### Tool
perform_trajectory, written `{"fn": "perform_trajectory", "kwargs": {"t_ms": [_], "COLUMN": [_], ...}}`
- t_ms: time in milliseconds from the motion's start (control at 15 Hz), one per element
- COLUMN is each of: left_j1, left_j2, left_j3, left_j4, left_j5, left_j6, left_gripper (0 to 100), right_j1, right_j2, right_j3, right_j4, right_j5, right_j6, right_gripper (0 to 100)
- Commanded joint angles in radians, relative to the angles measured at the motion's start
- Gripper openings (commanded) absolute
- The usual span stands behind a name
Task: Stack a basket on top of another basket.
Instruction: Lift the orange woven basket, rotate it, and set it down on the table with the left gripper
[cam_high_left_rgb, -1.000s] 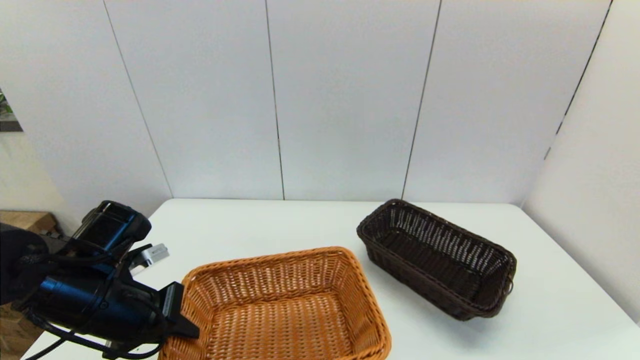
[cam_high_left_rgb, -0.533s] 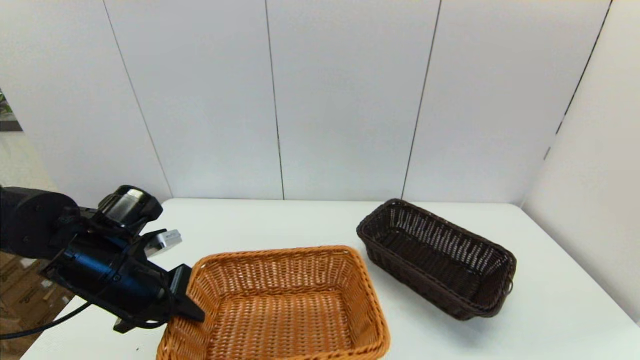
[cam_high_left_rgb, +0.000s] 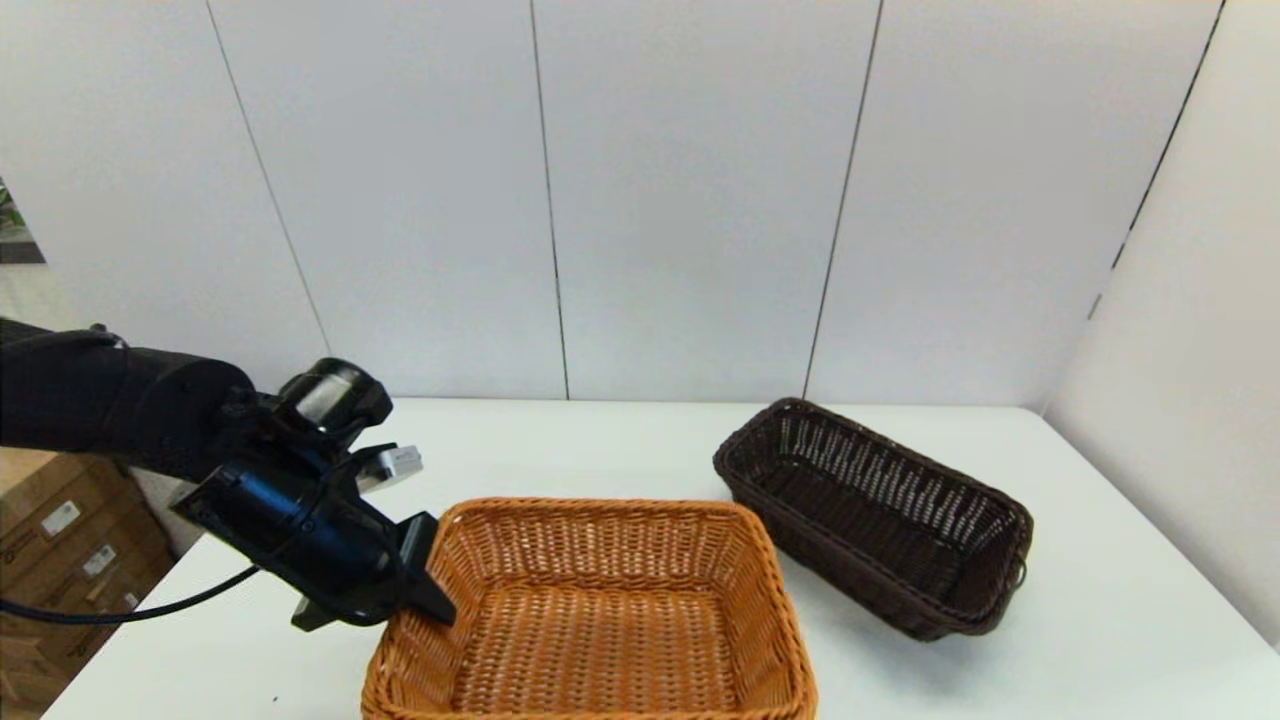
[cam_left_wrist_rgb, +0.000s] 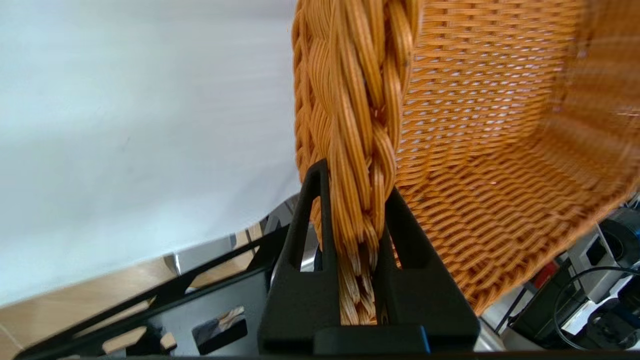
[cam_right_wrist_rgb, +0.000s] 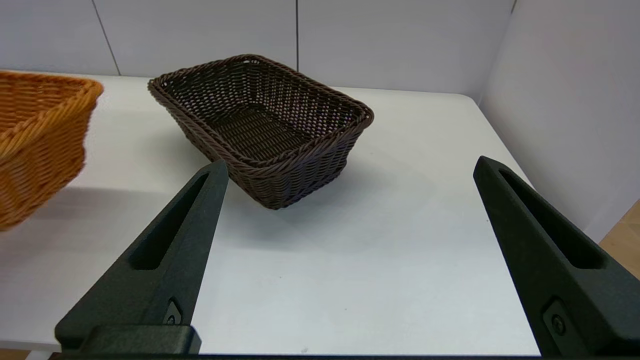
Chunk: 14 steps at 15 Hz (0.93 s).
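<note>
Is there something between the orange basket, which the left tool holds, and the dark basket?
Nothing visible. The left tool is shut on the orange basket's rim, and only bare white table lies between it and the dark basket. The right tool is open, short of the dark basket.

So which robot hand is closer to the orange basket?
The left. The left hand is pinched on the orange basket at its braided rim. The right hand is open and apart from it, well above the table's near edge, facing the dark basket.
</note>
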Motion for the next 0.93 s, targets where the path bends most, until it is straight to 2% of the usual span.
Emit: {"fn": "perform_trajectory", "kwargs": {"t_ms": [67,933], "left_j1": [-0.021,-0.066], "left_j2": [0.079,0.157], "left_j3": [-0.044,-0.038], "left_j4": [-0.003,-0.118], "left_j5": [-0.001,0.029], "left_j6": [0.003,0.013], "left_gripper": [0,0], "right_j1": [0.0,0.0], "right_j2": [-0.002,0.0], "right_j3": [0.0,0.001], "right_j4": [0.0,0.0], "right_j5": [0.001,0.002], "right_j6": [0.0,0.0], "right_gripper": [100,100]}}
